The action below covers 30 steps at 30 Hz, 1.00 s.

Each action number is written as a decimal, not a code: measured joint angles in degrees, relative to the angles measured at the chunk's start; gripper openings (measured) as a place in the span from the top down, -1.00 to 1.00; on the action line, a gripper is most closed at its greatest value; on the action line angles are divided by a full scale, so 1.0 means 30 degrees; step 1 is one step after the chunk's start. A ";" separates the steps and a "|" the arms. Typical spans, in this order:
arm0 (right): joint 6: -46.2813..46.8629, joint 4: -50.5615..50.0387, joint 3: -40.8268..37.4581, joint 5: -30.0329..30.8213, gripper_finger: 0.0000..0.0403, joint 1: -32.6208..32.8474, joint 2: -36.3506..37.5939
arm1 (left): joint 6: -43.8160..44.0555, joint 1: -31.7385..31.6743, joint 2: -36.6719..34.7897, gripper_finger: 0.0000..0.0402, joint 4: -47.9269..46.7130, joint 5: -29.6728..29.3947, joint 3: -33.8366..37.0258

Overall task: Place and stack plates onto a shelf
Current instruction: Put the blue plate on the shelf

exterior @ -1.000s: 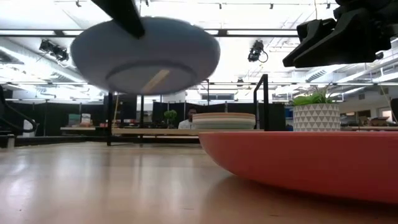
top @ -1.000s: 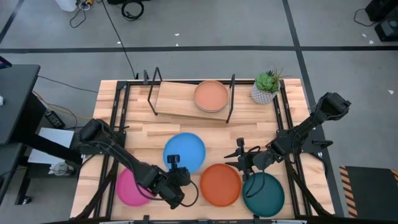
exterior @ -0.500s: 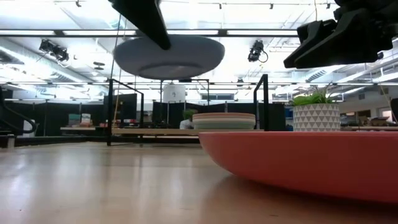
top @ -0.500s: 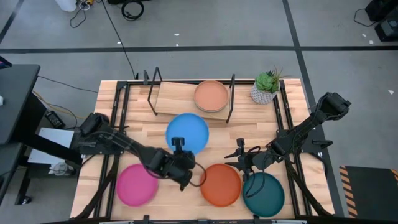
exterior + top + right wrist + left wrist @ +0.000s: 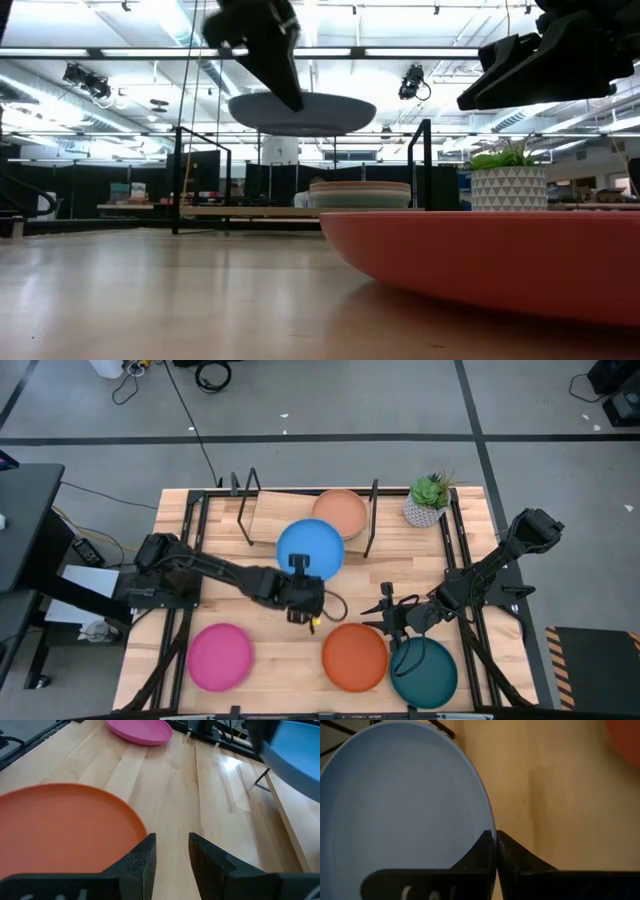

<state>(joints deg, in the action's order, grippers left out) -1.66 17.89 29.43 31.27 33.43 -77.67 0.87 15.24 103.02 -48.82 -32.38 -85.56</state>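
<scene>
1. Blue plate held in the air, level, at the front edge of the shelf, overlapping the near rim of the plate stack already resting there.
2. Left gripper clenched on the blue plate's near rim, fingers pinching the edge in the left wrist view.
3. Stack on the shelf judged several plates tall, tan on top; exact count not readable.
4. Still on the tabletop, well in front of the shelf: magenta plate, orange plate, dark teal plate.
5. Right gripper waiting between shelf and orange plate, fingers parted, empty.
6. Roughly half done: blue one next, three left.
</scene>
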 joint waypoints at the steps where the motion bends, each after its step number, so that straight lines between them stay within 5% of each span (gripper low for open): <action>1: 0.0004 0.0000 0.0000 0.0000 0.40 -0.0007 0.0000 | -0.0405 -0.0364 0.0000 0.94 0.0064 0.0143 0.0000; 8: 0.0068 0.0000 0.0000 0.0007 0.40 -0.0007 0.0000 | -0.2220 -0.2997 -0.0132 0.94 0.0567 0.1317 0.0652; 20: -0.0294 -0.0393 -0.0007 0.0743 0.40 -0.0013 0.0000 | -0.5522 -0.7591 -0.4249 0.93 0.7369 0.3685 0.6720; 30: -0.0861 0.0170 0.0007 0.1737 0.40 -0.0459 0.0000 | -0.4536 -0.9168 -0.6271 0.93 0.8881 0.5804 1.0603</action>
<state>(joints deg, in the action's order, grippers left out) -4.24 18.40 29.45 36.48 32.05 -77.67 -12.73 -12.27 84.21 -22.17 -14.97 -53.75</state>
